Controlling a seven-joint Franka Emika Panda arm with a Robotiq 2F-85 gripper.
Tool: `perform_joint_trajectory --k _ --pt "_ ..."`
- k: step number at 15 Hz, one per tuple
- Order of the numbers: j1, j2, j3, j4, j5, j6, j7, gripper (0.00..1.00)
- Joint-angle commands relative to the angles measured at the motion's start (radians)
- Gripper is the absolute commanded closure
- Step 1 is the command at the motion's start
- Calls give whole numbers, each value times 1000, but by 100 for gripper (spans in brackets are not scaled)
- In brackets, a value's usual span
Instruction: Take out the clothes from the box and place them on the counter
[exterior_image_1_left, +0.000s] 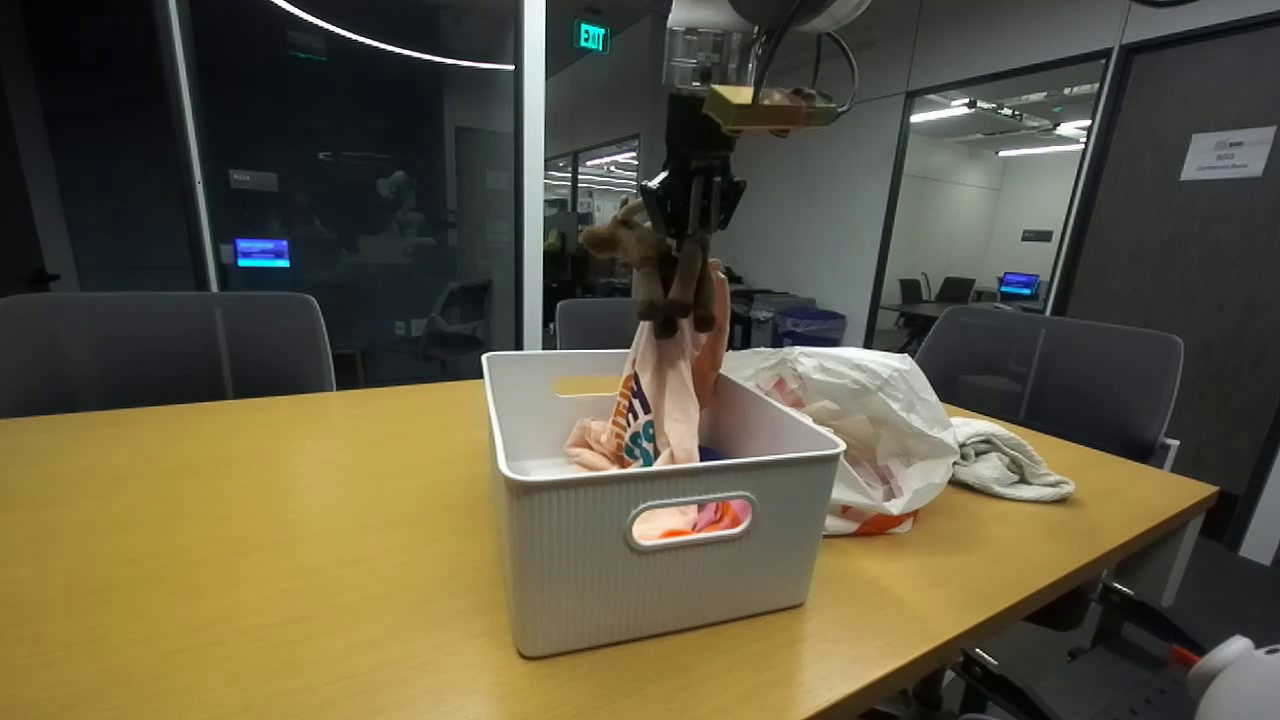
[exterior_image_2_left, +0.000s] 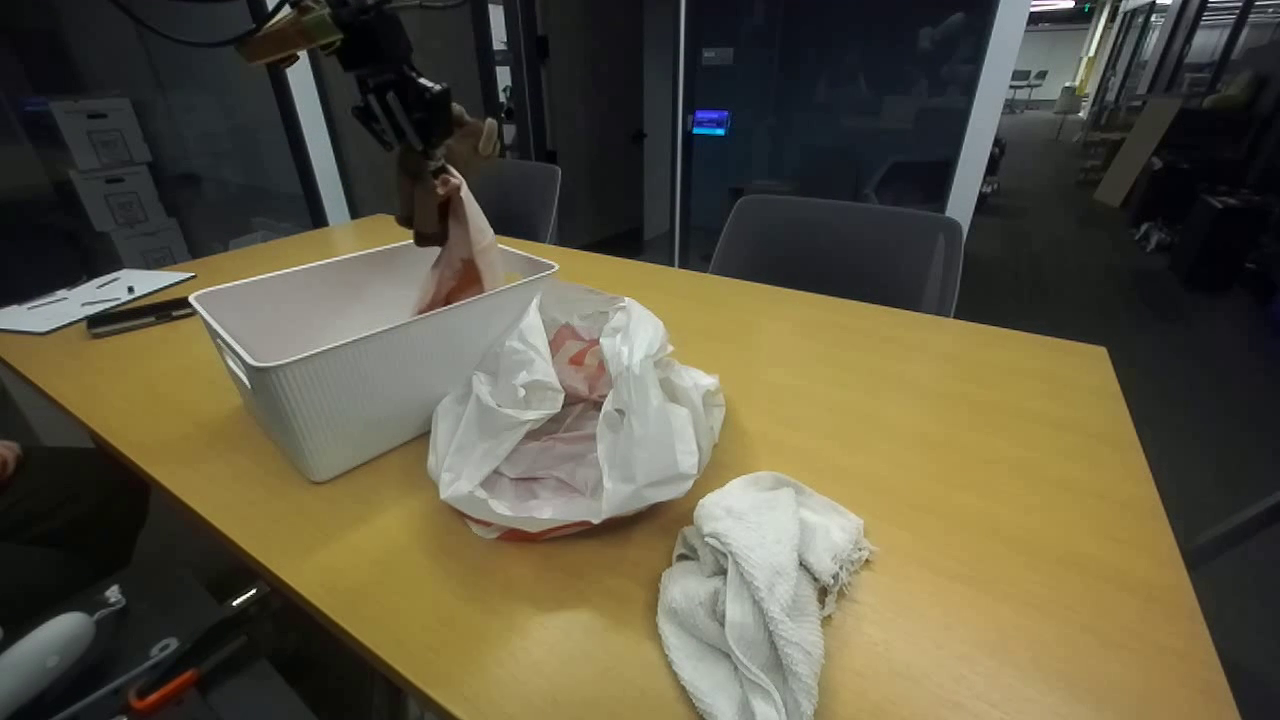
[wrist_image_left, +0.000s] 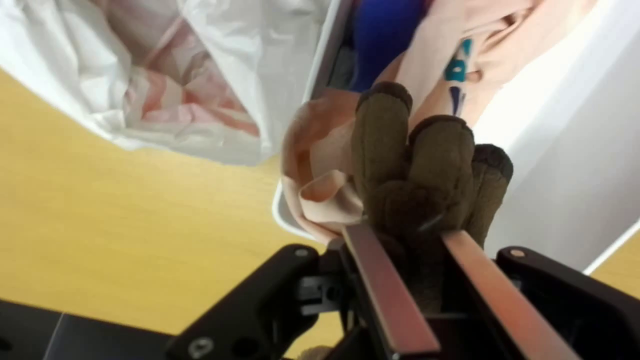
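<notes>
Wrist view shows the gripper (wrist_image_left: 404, 232) with its 2 fingers clamped on a brown soft toy (wrist_image_left: 440, 160). In both exterior views this toy is in the air above the white box (exterior_image_1_left: 660, 590), with its legs hanging down. A peach-pink cloth (exterior_image_1_left: 680, 400) also hangs there, from just under the gripper; whether the fingers pinch this cloth too, I cannot tell. Its lower part is inside the box, and it has printed letters on it, in orange, dark and teal colours. In the box there is also a blue thing (wrist_image_left: 382, 40), beside the cloth, and some orange and pink material (exterior_image_1_left: 725, 515). The box stands upright on the counter (exterior_image_1_left: 250, 540). A white plastic bag (exterior_image_2_left: 635, 430) is just beside the box, and a white towel (exterior_image_2_left: 760, 580) lies near the bag.
</notes>
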Motion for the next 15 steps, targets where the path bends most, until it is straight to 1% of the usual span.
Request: perform_joint_trajectory --k 1,3,4,5,6,7,9,10,12,13,15 --pt "-33 -68 18 -79 277 31 -173 92" --pt "-38 -74 14 -92 441 11 -274 92" --pt "-41 -72 12 -97 512 -7 -306 61" --pt "-46 -70 11 -103 558 -17 -328 60" --pt "-51 -60 9 -111 586 -21 -354 54" --pt "-57 -52 8 -119 603 -32 -374 45" --pt "-74 -19 4 -142 576 -45 -377 29" --pt "-80 5 3 -154 575 -44 -389 23" --pt "-90 41 3 -167 575 -46 -405 6" --pt "-93 58 5 -169 577 -46 -414 1" --pt "-92 84 16 -160 588 -55 -449 0"
